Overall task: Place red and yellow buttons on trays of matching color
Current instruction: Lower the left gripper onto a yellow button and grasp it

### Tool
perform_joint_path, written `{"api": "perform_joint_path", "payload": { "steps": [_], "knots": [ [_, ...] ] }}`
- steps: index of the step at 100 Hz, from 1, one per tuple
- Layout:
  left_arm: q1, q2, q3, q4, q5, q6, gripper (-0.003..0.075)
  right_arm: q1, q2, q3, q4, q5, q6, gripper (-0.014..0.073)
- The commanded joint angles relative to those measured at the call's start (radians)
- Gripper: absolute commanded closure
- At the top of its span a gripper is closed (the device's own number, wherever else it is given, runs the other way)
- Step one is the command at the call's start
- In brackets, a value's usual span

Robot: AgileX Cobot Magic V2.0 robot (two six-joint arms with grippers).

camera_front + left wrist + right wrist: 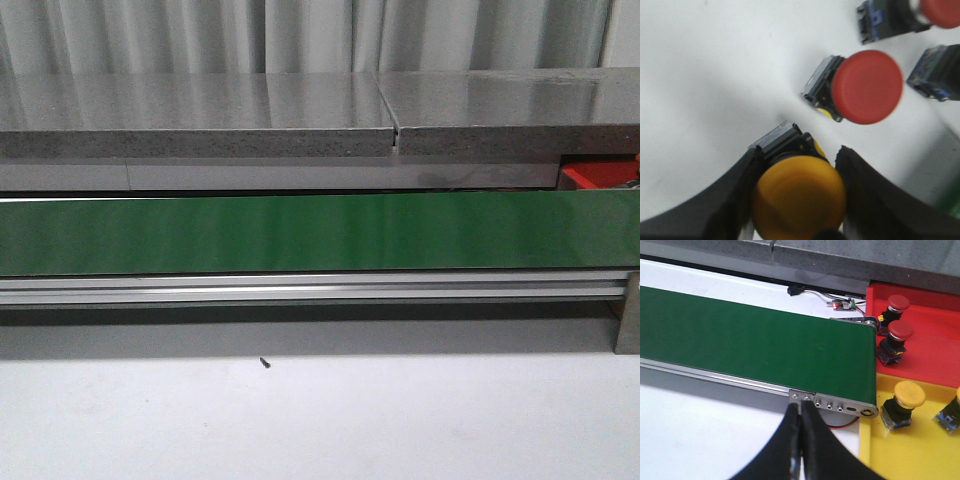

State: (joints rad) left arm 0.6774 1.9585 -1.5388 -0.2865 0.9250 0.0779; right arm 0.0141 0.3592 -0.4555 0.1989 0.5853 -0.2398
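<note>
The left pincer (797,200) straddles a yellow button (799,196) at the white bench (715,75), its dark fingers (720,205) close on either side of the cap; whether they press it cannot be told. That placement suits a pickup for sorting. Just beyond lie a red button (867,86) and two more partly in view. The right pincer (801,440) is pressed together and empty, parked near the end of the green belt (750,340).

Only the right wrist view shows both trays side by side: a red tray (935,335) holding two red buttons, and a yellow tray (920,450) holding two yellow ones. The front view shows merely a corner of the red tray and no arm.
</note>
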Motion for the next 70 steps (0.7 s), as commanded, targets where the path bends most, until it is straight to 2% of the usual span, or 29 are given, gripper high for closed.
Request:
{"api": "perform_joint_path", "payload": {
  "steps": [1, 24, 47, 70],
  "knots": [
    [-0.013, -0.126, -0.03, -0.032, 0.004, 0.007, 0.0482, 0.004, 0.007, -0.025, 0.012, -0.07, -0.009, 0.0708],
    [-0.118, -0.216, -0.03, -0.03, 0.036, 0.01, 0.0482, 0.004, 0.007, -0.025, 0.012, -0.07, -0.009, 0.0708],
    [-0.233, -0.215, -0.028, -0.03, 0.093, 0.01, 0.0482, 0.004, 0.007, -0.025, 0.012, -0.07, -0.009, 0.0708],
    [-0.263, -0.181, -0.027, -0.03, 0.139, 0.01, 0.0482, 0.004, 0.007, -0.025, 0.012, -0.07, -0.009, 0.0708]
  ]
}}
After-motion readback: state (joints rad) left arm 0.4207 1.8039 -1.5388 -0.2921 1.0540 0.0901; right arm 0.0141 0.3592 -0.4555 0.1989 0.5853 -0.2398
